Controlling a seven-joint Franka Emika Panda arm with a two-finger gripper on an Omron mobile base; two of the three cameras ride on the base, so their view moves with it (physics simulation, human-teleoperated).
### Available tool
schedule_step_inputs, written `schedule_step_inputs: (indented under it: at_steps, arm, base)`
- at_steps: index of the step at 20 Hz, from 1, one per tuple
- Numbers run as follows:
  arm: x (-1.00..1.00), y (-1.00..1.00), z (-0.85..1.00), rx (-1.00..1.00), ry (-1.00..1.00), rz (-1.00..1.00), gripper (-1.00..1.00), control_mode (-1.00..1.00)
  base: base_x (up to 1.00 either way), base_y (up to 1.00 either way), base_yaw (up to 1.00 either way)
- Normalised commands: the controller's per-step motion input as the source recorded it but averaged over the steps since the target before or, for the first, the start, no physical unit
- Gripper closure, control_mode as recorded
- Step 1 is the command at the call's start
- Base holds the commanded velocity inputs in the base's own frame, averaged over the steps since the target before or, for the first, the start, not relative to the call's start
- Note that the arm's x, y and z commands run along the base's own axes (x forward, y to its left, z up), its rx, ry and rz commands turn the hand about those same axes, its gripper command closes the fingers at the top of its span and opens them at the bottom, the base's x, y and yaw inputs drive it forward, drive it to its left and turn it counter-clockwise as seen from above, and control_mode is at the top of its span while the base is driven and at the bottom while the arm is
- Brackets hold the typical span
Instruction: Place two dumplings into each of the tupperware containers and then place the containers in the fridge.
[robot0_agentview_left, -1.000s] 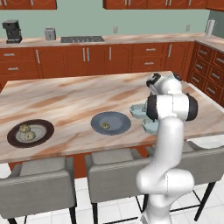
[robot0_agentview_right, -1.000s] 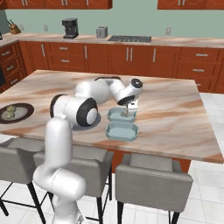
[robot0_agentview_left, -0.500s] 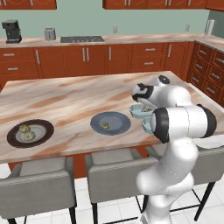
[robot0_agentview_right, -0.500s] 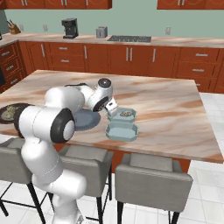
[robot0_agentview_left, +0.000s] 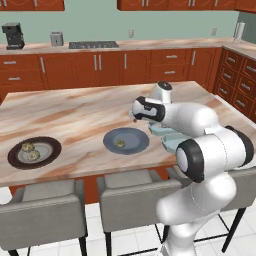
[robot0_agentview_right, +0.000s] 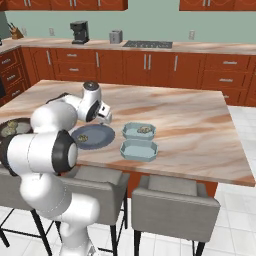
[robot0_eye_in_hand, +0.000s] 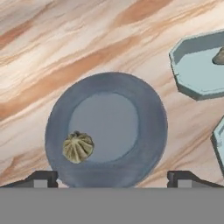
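One dumpling (robot0_eye_in_hand: 78, 147) lay on the grey plate (robot0_eye_in_hand: 148, 131) right under my hand, and another (robot0_agentview_right: 144, 130) sat in the far tub (robot0_agentview_right: 131, 133), while the near tub (robot0_agentview_right: 139, 150) looked bare and two more dumplings (robot0_agentview_left: 30, 151) waited on the dark-rimmed plate (robot0_agentview_left: 14, 153) well apart to my left. In the last second I had swung from above the tubs back over the grey plate, my gripper (robot0_eye_in_hand: 112, 177) spread wide and carrying nothing. I judged the drop into the far tub finished and the plate's lone dumpling next to fetch.
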Motion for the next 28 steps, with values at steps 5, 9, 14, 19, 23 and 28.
schedule_step_inputs:
  at_steps: [5, 9, 14, 19, 23, 28]
  arm:
    - [-0.19, 0.53, -0.05, -0.26, 0.16, 0.59, -1.00, -1.00]
    - [-0.07, 0.27, -0.44, -0.12, 0.14, 0.46, -1.00, -1.00]
    - [0.14, 0.18, -0.73, -0.01, 0.04, 0.19, -1.00, -1.00]
    - [0.40, 0.44, -0.68, 0.00, 0.00, 0.08, -1.00, -1.00]
    - [0.65, 0.23, -0.38, 0.00, 0.01, 0.08, -1.00, -1.00]
    - [0.66, 0.03, -0.13, 0.00, 0.05, 0.07, -1.00, -1.00]
  base:
    - [0.00, 0.00, 0.00]
    - [0.00, 0.00, 0.00]
    - [0.00, 0.00, 0.00]
    - [0.00, 0.00, 0.00]
    - [0.00, 0.00, 0.00]
    - [0.00, 0.00, 0.00]
